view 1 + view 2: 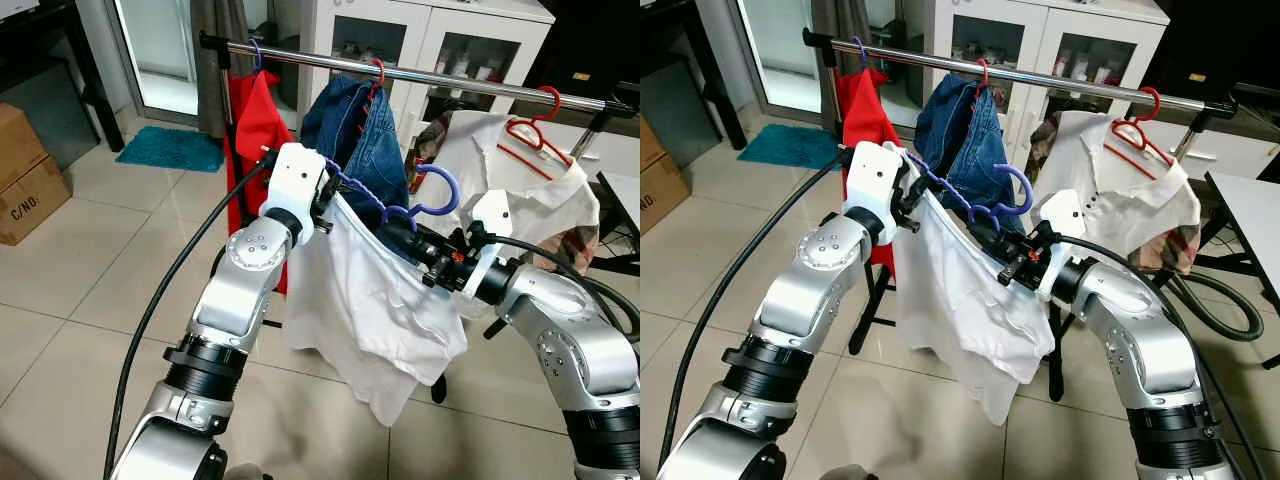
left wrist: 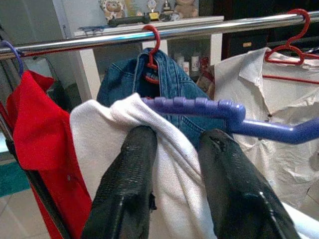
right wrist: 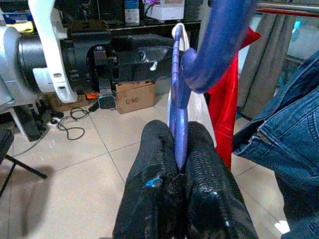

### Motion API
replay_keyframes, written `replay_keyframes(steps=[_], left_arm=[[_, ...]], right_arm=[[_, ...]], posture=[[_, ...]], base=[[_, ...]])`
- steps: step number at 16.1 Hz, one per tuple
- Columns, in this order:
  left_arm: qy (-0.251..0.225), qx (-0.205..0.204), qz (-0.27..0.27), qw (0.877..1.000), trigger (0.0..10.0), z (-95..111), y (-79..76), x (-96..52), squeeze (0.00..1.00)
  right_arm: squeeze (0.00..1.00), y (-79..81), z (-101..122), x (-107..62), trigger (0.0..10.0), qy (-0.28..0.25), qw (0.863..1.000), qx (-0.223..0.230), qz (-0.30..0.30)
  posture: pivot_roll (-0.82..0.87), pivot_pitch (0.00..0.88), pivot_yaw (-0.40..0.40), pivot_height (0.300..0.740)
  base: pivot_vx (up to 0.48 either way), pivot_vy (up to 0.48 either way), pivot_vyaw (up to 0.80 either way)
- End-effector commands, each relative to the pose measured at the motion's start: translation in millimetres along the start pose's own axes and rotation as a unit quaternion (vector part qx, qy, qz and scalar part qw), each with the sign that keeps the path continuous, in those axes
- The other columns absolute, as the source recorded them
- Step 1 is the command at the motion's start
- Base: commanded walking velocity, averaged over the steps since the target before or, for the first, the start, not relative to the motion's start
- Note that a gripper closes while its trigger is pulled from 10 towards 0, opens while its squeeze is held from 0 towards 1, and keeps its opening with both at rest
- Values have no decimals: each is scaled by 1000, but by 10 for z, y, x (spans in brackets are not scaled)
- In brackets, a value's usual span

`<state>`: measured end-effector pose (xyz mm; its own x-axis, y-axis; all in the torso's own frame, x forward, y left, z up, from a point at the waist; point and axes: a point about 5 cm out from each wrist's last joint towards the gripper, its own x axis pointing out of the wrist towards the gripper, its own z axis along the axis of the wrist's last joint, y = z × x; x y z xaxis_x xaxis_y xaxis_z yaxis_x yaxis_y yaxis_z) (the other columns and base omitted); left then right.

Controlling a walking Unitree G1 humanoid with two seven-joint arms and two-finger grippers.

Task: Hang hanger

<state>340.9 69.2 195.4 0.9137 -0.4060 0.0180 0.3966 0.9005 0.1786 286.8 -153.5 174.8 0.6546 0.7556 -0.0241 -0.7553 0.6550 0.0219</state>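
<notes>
- The left tool (image 2: 172,164) is hidden in the eye views behind its white wrist housing; in the left wrist view its two black fingers (image 2: 129,184) stand apart with the white garment (image 1: 375,300) between them, at the end of the purple hanger (image 1: 425,195) it is draped over.
- In the right wrist view, the right tool (image 3: 180,154) is clamped shut on a thin purple bar of the hanger, which stands edge-on between the fingers; how far the bar runs into the grip cannot be made out.
- Both silver arms are raised and bent inward in front of the robot; the hanger slopes down from the left tool to the right one, with the garment hanging down between them.
- The hanger's hook curls upward below the metal rail (image 1: 440,80) and does not touch it.
- On the rail hang a red garment (image 1: 255,120), a denim piece (image 1: 355,135) on a red hanger, and a white shirt (image 1: 520,170) on another red hanger (image 1: 535,135).
- A cardboard box (image 1: 25,170) on the tiled floor is cut off at the frame edge.
</notes>
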Motion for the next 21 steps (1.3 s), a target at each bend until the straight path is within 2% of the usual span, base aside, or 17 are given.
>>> replay_keyframes(steps=[1,6,11,14,15,16,18,19,21], left_arm=[[-9,1,-3,1000,0,52,-43,-9,0],[2,1,10,1000,0,18,-6,-35,0],[-17,-11,16,1000,0,140,42,-78,0],[-30,-12,27,999,0,234,130,-104,0],[-54,-24,29,998,0,400,209,-105,0],[-71,-36,13,997,0,516,240,-105,0],[-77,-40,-49,995,0,618,189,-127,0],[-67,-30,-60,995,0,617,190,-131,0],[-48,-11,-41,998,0,567,246,-117,0]], right_arm=[[0,-12,45,-31,10000,-10,1000,-11,2],[0,-9,32,-29,10000,-8,1000,-13,6],[0,-42,-39,-33,10000,16,1000,-17,-11],[0,-36,-114,-46,10000,44,999,-27,-13],[0,-43,-214,-90,10000,88,995,-50,-12],[0,-45,-268,-124,10000,109,993,-54,-10],[0,-73,-308,-162,10000,124,990,-58,-20],[0,-90,-309,-175,10000,125,990,-58,-26],[0,-114,-296,-189,10000,125,990,-60,-33]], posture=[[63,0,-60,740],[65,0,-63,740],[70,0,-64,740],[76,0,-65,740],[82,0,-65,740],[85,0,-63,740],[86,0,-60,740],[86,0,-54,740],[81,0,-49,740]], base=[[0,0,0],[0,0,0],[0,0,0],[0,0,0],[0,0,0],[0,0,0],[0,0,0],[0,0,0],[0,0,0]])
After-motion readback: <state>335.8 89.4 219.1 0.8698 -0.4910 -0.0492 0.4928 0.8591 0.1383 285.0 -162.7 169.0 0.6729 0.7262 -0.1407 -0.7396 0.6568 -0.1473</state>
